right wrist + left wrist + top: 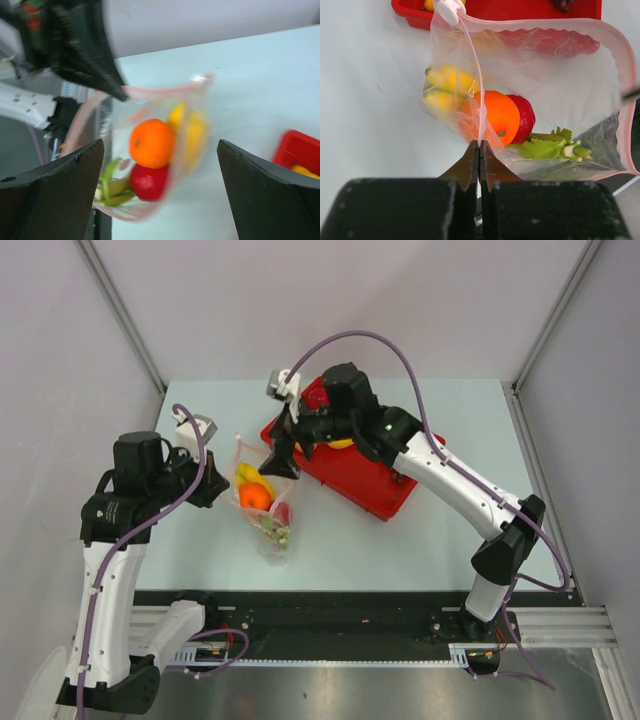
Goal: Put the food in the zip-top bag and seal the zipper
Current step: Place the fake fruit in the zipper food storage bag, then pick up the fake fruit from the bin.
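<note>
Clamps left gripper (pixel 479 150) tight on zip-top bag (pixel 560 75) edge, holds right gripper (pixel 160 145) wide open, empty, facing the bagged orange (pixel 492 112) and apple (pixel 525 117).

The pale blue flat desk (pixel 420 540) carries 2 things: a red rectangular plastic tray (pixel 365 485), lying askew, and a clear crinkly plastic zip-top bag (pixel 270 535) just left of the tray, close by its left corner.
</note>
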